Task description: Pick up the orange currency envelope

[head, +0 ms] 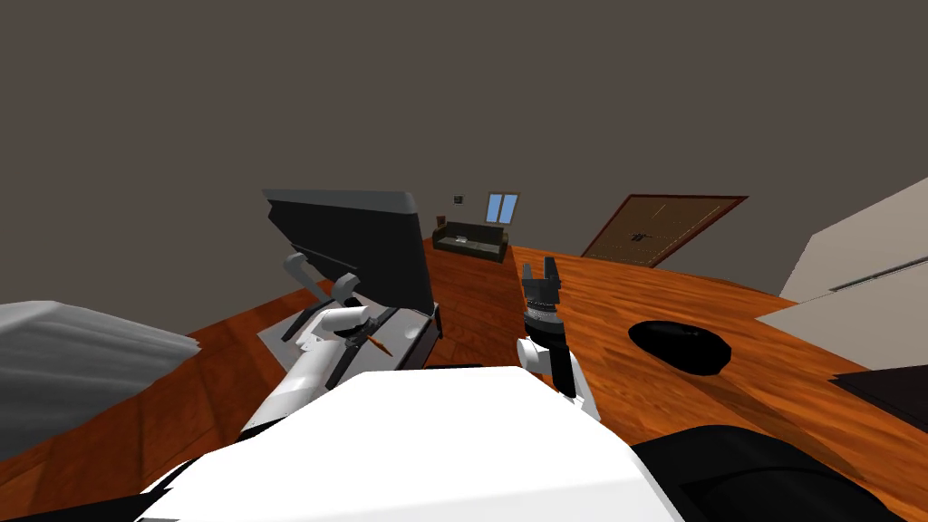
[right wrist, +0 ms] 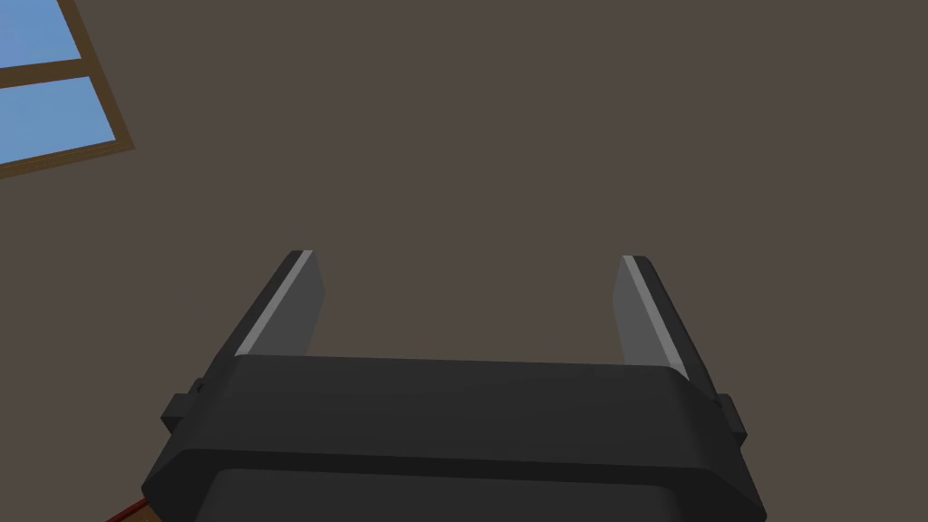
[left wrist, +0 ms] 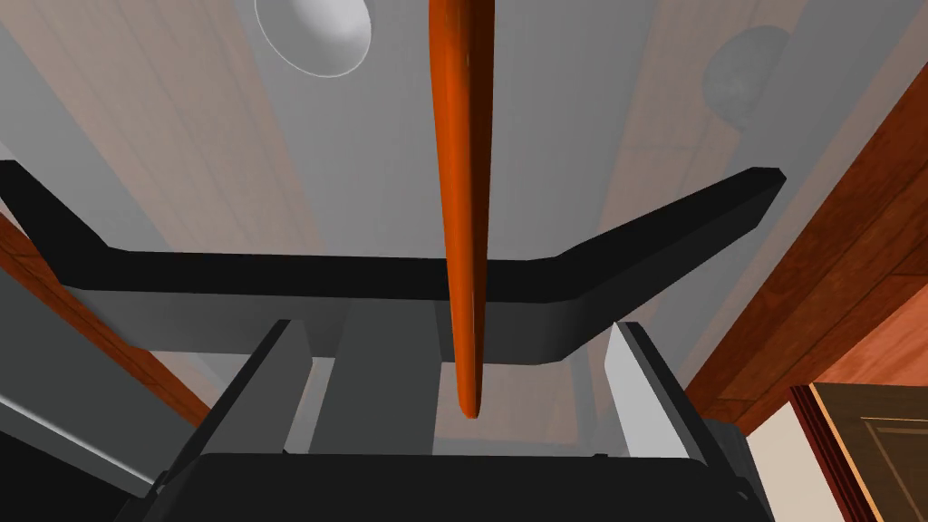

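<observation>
Envelope placement first, since the grab pretty much hangs on it. From the left wrist the orange envelope (left wrist: 460, 227) is seen edge-on as a thin sliver, roughly centred in the gap of the left gripper (left wrist: 455, 331). Its long axis runs straight away along the line of the blades. The fingers (left wrist: 276, 381) are spread wide and neither is touching an orange face, so nothing is gripped yet. Only the near end sits between the blades, and the rest reaches out past the tips. A plain squeeze would probably land on that end, so a little more reach might be wanted for a fuller hold.

In the head view the envelope is spotted as a small orange streak at the left hand, low in front of the dark screen (head: 353, 240), over a grey top (left wrist: 390, 136) with wood showing faintly through it. Which edge of that top it's nearest can't be told.

As for clutter, a black angled bar (left wrist: 272, 272) lies crosswise just beyond the fingertips, behind the envelope. That's the thing most likely to get bumped if the hand is pushed deeper. A white dome (left wrist: 313, 36) and a dark round shape (left wrist: 748, 63) are set farther off, one to each side of the envelope's line.

The right gripper (head: 541, 270) is held up in the air well apart from all this, blades apart and empty. The left arm is clearly the nearer one.
</observation>
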Robot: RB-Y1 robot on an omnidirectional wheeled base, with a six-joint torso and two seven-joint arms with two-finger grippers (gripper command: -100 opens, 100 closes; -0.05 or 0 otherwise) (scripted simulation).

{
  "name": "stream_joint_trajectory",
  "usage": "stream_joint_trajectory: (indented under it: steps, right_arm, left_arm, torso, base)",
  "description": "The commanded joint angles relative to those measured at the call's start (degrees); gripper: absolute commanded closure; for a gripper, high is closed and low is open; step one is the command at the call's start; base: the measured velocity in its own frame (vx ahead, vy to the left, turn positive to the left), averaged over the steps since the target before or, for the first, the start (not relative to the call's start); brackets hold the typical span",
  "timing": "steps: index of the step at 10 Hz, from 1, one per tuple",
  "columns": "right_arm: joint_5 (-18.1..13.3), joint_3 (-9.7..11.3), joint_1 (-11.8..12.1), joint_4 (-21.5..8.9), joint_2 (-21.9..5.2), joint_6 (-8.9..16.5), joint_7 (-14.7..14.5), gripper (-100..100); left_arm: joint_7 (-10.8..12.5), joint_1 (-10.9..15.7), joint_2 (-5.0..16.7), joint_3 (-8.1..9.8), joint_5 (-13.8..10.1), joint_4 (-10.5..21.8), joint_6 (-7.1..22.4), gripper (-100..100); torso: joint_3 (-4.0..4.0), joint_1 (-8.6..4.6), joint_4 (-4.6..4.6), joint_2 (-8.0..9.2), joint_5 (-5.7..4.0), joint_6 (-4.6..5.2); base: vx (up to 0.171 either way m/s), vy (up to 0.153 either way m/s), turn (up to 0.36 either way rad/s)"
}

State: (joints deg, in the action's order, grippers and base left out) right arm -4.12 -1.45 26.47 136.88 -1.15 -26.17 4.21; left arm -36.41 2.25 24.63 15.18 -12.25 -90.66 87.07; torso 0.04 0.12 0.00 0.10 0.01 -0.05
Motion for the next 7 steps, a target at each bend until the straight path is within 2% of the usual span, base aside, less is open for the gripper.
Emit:
stream_joint_trajectory:
  steps: [1,3,4,5,6,7]
  right_arm:
    - [0.00,0.00,0.00,0.00,0.00,0.00,0.00,0]
    - [0.00,0.01,0.01,0.00,0.01,0.00,0.00,0]
    - [0.00,0.01,0.00,0.00,0.01,0.00,0.00,0]
    - [0.00,0.01,0.01,0.00,0.01,0.00,0.00,0]
    - [0.00,0.01,0.01,0.01,0.01,0.00,0.00,0]
    - [0.00,0.01,0.00,0.00,0.01,0.00,0.00,0]
  left_arm:
    - [-2.86,0.25,2.29,1.03,-2.86,2.86,-2.73,-100]
    - [-4.60,0.25,2.29,1.03,-2.89,4.87,-2.73,-100]
    - [-6.82,0.50,4.58,2.07,-5.65,7.07,-5.42,-100]
    - [-8.53,0.50,4.58,2.07,-5.79,9.13,-5.46,-100]
    - [-9.21,0.50,4.58,2.07,-5.79,9.74,-5.46,-100]
    - [-11.51,0.75,6.87,3.10,-8.68,11.97,-8.19,-100]
  torso:
    - [0.00,0.00,0.00,0.00,0.00,0.00]
    - [-0.14,-0.46,-0.06,-0.25,-0.10,0.00]
    - [-0.11,-0.34,-0.04,-0.18,-0.08,0.02]
    - [-0.16,-0.42,-0.05,-0.29,-0.10,-0.02]
    - [-0.17,-0.45,-0.07,-0.29,-0.10,0.01]
    - [-0.10,-0.30,-0.04,-0.16,-0.08,0.02]
  base:
    - [0.076,-0.081,0.118]
    - [0.074,-0.087,0.045]
    - [0.096,-0.096,0.115]
    - [0.095,-0.104,0.077]
    - [0.040,-0.050,-0.007]
    - [0.079,-0.096,0.116]
